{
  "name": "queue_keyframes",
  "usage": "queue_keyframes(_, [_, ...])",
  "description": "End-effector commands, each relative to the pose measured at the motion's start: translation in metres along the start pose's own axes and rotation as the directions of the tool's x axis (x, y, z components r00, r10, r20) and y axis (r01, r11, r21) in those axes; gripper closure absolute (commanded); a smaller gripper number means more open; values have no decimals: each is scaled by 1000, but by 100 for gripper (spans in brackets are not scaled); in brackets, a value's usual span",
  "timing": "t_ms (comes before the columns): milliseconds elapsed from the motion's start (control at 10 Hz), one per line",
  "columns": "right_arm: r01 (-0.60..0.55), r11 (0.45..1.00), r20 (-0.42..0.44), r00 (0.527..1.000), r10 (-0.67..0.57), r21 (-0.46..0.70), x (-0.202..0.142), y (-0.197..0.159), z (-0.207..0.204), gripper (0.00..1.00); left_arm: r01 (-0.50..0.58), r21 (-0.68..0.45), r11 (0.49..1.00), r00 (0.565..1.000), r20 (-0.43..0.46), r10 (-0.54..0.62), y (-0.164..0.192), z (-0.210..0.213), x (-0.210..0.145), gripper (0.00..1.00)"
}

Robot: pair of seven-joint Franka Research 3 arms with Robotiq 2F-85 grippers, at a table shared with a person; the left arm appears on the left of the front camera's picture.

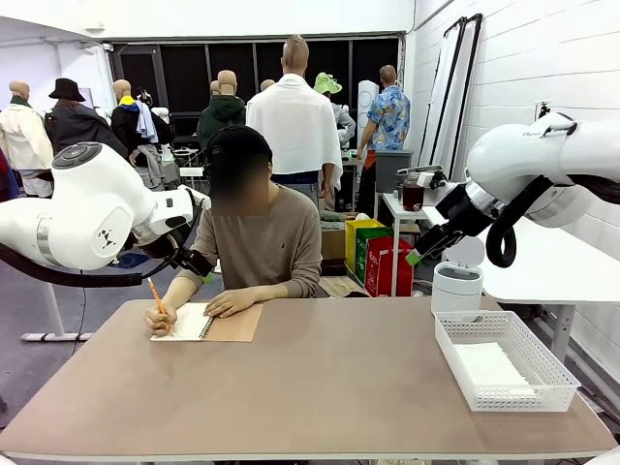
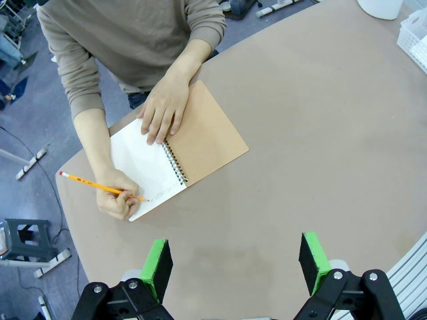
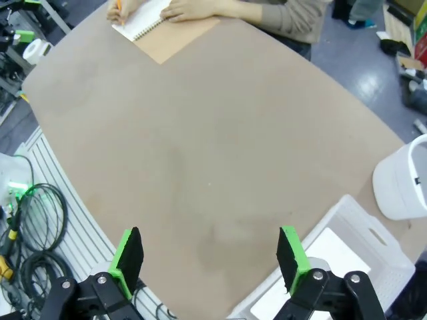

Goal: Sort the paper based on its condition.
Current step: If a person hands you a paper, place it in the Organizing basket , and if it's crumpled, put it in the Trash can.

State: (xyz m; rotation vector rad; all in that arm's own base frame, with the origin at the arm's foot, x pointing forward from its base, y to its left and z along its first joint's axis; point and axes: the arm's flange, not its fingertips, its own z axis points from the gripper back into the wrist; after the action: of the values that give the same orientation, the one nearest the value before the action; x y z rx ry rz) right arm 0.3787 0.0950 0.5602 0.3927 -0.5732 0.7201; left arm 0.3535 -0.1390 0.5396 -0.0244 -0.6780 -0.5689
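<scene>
At the left, the left gripper point(image 2: 235, 257) hangs over the table point(image 1: 320, 387), jaws apart and empty, while the person's hand point(image 1: 160, 318) sets a pencil point(image 1: 153, 294) to the open notebook point(image 1: 208, 322). Farther right, the right gripper point(image 3: 208, 252) is spread wide and empty too, and the paper point(image 1: 489, 366), seemingly a single white sheet, lies in the white basket point(image 1: 523, 395) at the table's right end.

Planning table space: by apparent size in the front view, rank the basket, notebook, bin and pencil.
1. White plastic mesh basket, nearest the camera.
2. Open brown-covered spiral notebook.
3. White round bin.
4. Orange pencil.
</scene>
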Motion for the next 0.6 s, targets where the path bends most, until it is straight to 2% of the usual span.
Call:
queue_keyframes(0, [0, 1000, -5, 1000, 0, 4, 1, 0, -1, 0, -1, -1, 1000, 1000, 0, 1, 1, 0, -1, 0])
queue_keyframes(500, [0, 1000, -5, 1000, 0, 4, 1, 0, -1, 0, -1, -1, 1000, 1000, 0, 1, 1, 0, -1, 0])
